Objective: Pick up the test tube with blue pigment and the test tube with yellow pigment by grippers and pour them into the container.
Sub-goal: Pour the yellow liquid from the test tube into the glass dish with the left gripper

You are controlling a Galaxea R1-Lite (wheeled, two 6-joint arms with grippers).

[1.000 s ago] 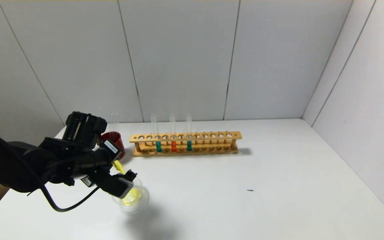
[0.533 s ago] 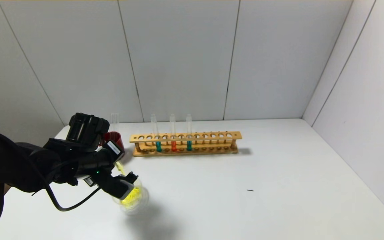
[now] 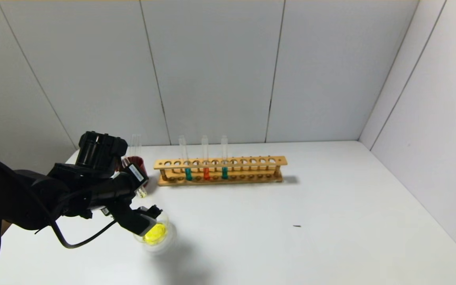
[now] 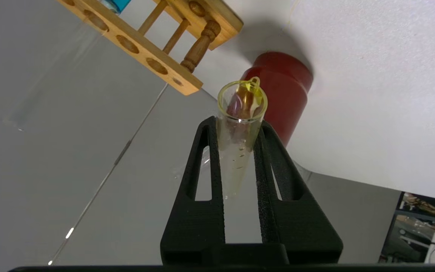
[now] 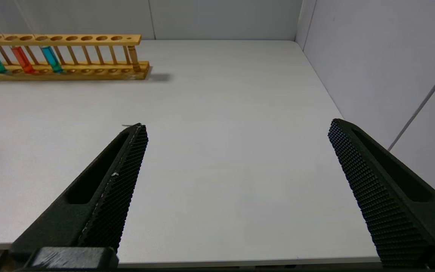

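My left gripper [image 3: 151, 215] is shut on the test tube with yellow pigment [image 3: 141, 193] and holds it tipped, mouth down, over the container [image 3: 160, 242], a low clear glass dish at the front left. A pool of yellow liquid lies in the dish. In the left wrist view the tube [image 4: 240, 151] sits between the black fingers [image 4: 206, 162], nearly empty, with droplets and a yellow trace. Two test tubes with blue pigment [image 3: 188, 173] [image 3: 224, 172] stand in the wooden rack [image 3: 251, 161]. My right gripper [image 5: 238, 124] is open and empty over the table's front right; it is out of the head view.
An orange-liquid tube [image 3: 206, 173] stands between the two blue ones. A dark red cup [image 3: 139, 164] with a clear empty tube [image 3: 135, 142] in it stands left of the rack, just behind my left arm. Grey walls close the back and right sides.
The yellow liquid has run out of the tube into the dish, where the yellow pool has grown. The left gripper stays over the dish; the tube's rounded end looks nearly drained.
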